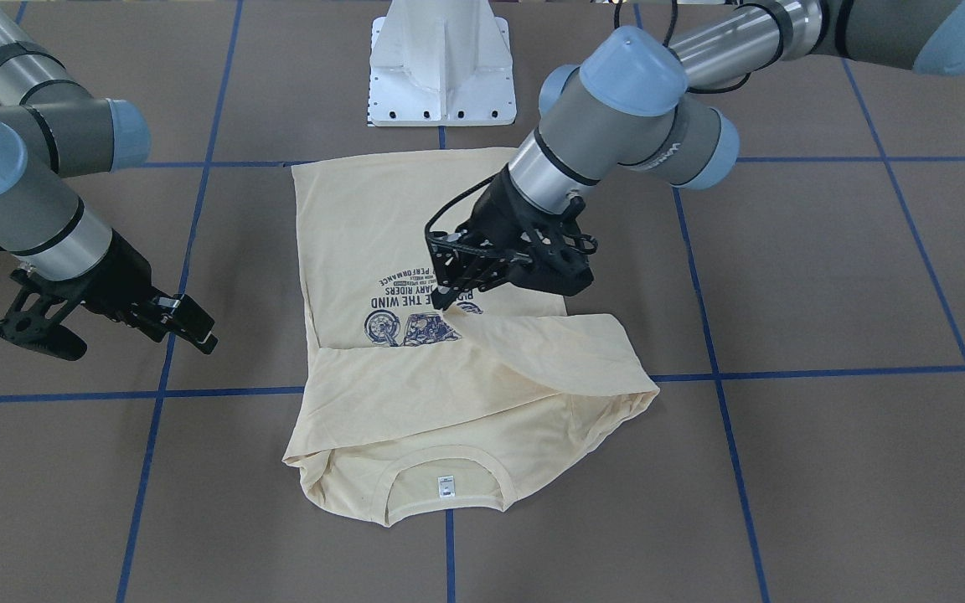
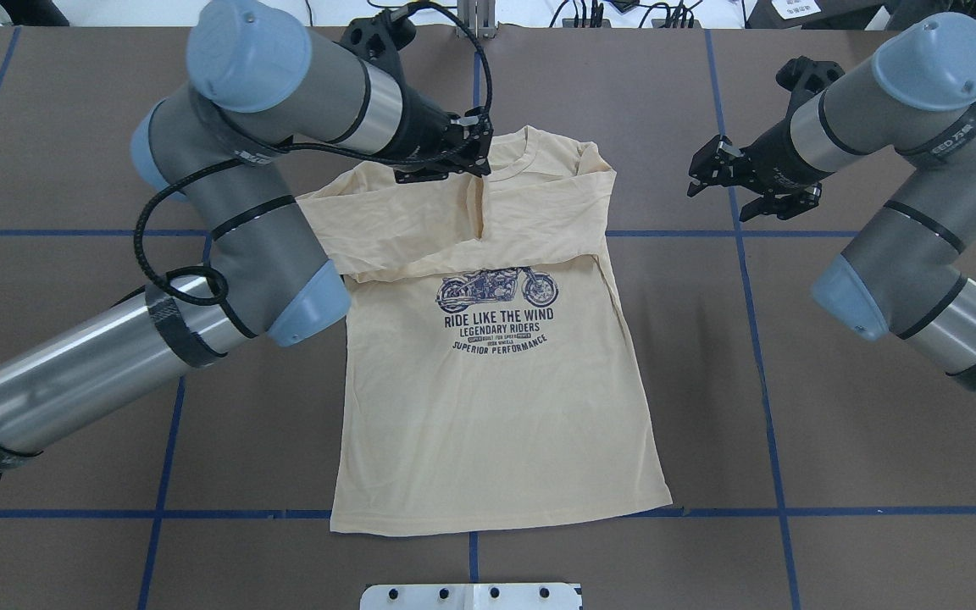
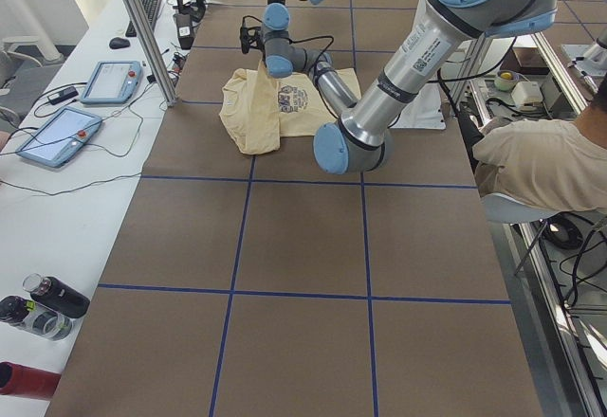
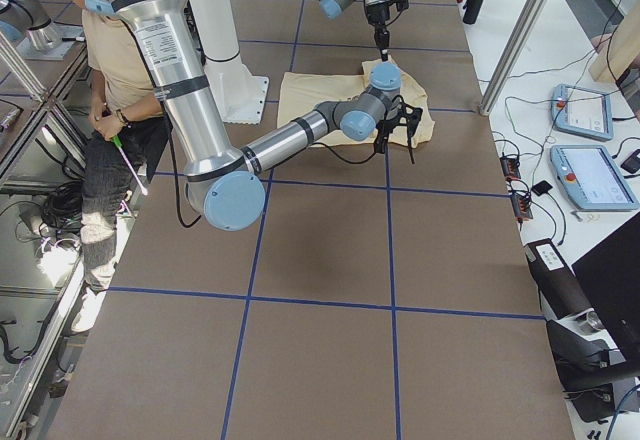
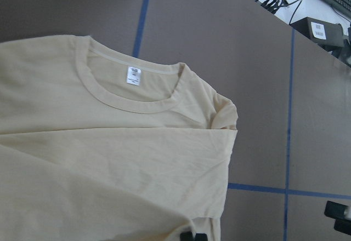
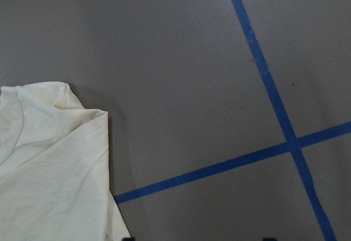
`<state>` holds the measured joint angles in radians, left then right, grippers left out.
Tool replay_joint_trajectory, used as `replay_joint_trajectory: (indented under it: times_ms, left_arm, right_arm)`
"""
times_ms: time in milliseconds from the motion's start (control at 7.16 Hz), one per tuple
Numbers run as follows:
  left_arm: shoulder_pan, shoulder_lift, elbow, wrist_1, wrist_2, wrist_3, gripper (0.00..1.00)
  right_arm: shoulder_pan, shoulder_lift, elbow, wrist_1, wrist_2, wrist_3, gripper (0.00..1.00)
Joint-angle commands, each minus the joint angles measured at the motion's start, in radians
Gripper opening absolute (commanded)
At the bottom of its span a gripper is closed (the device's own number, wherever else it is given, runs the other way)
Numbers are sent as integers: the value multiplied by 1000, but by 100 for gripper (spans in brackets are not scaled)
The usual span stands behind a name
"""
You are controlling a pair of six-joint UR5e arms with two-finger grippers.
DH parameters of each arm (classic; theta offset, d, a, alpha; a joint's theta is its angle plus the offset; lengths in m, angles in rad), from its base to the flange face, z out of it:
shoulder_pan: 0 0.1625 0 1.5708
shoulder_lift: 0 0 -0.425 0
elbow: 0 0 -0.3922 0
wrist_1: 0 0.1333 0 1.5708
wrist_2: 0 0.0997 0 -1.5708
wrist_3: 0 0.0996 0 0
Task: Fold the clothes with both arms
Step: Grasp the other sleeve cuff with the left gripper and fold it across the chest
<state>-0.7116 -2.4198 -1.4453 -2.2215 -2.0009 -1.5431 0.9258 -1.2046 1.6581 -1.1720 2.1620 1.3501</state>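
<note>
The T-shirt (image 2: 496, 398) lies print-up, mid-frame in the overhead view, on the table (image 2: 835, 424). One sleeve (image 1: 566, 352) is drawn across the chest, its end pinched, as far as I can judge, in the narrow jaws of the left gripper (image 1: 447, 300). The right gripper (image 1: 198, 327) hangs off the cloth at upper right, jaws wide and empty. I'd call this the sleeve-folding step. Next I'd lay that cuff flat and let go, then both arms take the hem (image 2: 496, 524).

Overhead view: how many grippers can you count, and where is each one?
2. The left gripper pinches a folded sleeve of the T-shirt near its collar; the right gripper is open over bare table beside the shirt's shoulder. None seems hidden.
</note>
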Motion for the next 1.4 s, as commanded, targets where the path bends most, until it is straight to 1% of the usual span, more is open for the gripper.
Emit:
replay_joint_trajectory:
  times_ms: [0,140,419,559,698,978,1257]
  left_arm:
    - [71,-61,66,-7,86,1,0]
    - [98,-83,88,-9,129,1,0]
    - [110,-142,155,-9,136,1,0]
    - [122,-137,164,-10,148,4,0]
    - [144,-143,175,-14,195,4,0]
    - [159,-153,177,-14,202,4,0]
    - [165,-215,262,-14,217,4,0]
  right_arm:
    - [1,-3,2,0,-2,0,82]
    - [-2,-3,0,0,-13,0,83]
    - [-1,-13,3,0,-8,0,83]
    - [-1,-22,2,2,-8,-2,82]
    - [-1,-32,6,3,-8,-2,82]
    - [1,-33,6,3,-8,-2,82]
    - [1,-33,5,3,-8,-2,82]
